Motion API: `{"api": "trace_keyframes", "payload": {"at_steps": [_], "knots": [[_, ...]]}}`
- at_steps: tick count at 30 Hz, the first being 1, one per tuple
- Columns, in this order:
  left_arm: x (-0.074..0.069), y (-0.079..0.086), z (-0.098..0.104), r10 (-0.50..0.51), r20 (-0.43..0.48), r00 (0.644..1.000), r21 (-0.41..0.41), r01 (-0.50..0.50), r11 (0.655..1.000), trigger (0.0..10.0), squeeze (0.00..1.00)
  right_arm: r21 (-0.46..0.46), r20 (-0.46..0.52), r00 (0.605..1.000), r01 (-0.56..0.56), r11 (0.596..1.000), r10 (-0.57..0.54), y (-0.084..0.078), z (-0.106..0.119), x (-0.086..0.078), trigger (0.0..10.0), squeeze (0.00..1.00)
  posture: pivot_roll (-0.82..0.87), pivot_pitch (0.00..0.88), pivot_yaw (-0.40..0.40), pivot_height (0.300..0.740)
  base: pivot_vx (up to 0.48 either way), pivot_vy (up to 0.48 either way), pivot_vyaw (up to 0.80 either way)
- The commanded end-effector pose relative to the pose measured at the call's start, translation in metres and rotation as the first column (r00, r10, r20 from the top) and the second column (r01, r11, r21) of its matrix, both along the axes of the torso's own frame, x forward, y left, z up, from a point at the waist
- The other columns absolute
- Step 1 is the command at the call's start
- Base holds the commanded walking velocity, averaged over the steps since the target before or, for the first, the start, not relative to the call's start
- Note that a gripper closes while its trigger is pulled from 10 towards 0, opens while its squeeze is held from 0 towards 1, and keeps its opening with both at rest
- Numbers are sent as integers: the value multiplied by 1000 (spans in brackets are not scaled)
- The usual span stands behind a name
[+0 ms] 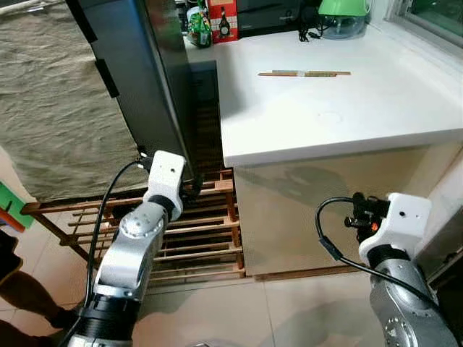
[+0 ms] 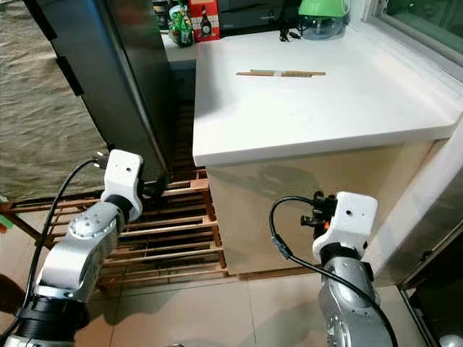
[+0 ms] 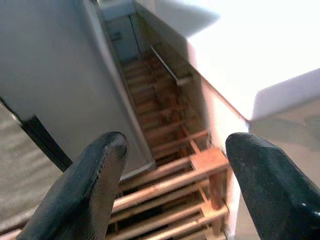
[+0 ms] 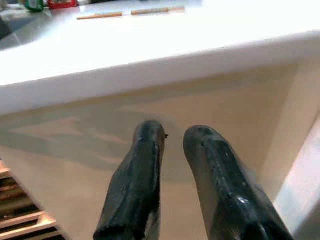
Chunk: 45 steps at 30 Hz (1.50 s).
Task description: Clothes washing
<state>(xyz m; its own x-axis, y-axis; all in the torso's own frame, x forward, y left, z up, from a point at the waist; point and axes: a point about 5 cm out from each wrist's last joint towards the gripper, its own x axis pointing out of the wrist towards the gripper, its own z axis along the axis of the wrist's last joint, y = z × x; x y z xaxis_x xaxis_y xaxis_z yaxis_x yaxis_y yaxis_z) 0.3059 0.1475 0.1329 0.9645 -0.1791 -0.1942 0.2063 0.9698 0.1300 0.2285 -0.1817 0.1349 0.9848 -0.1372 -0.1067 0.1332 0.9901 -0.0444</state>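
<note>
No clothes or washing machine can be made out. My left gripper is open, its two black fingers wide apart with nothing between them. It hangs low over a slatted wooden rack, in the gap between a tall dark grey panel and a white counter. My right gripper is shut and holds nothing. It points at the beige cabinet front just under the counter's edge. A coarse grey-green cloth hangs at the left behind the panel.
A pair of chopsticks lies on the counter. Bottles, a red box and a green-lidded appliance stand at its back. A window sill runs along the right. Pale floor tiles lie below.
</note>
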Motion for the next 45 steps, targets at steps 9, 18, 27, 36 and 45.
{"api": "trace_keyframes", "payload": {"at_steps": [9, 18, 27, 36, 45], "knots": [[-9, 3, 19, 18, 106, 994, 94, -28, 995, 10000, 0, -115, 63, 961, -259, 959, 268, 34, 29, 72, 10000, 0, -2, 0, -31, 740, 0, 0, 0], [-11, 1, 24, 66, 151, 986, 53, -74, 996, 10000, 0, -58, 21, 943, -330, 942, 331, 47, 11, 83, 10000, 0, 37, 0, -65, 740, 0, 0, 0], [-15, 5, 17, 117, 117, 986, -65, -109, 992, 10000, 0, 55, 52, 985, -167, 984, 165, 14, 0, 59, 10000, 1000, 7, 0, -13, 740, 0, 0, 0], [-12, -3, 41, 25, 233, 972, -31, -18, 999, 10000, 1000, -10, 166, 971, -175, 985, 174, 20, 23, 52, 10000, 1000, 0, 0, 2, 740, 0, 0, 0], [-1, -5, 61, 38, 267, 963, 47, -53, 998, 10000, 0, 47, 188, 978, -97, 994, 86, 17, 40, 57, 10000, 0, -1, 0, 5, 740, 0, 0, -495]]}}
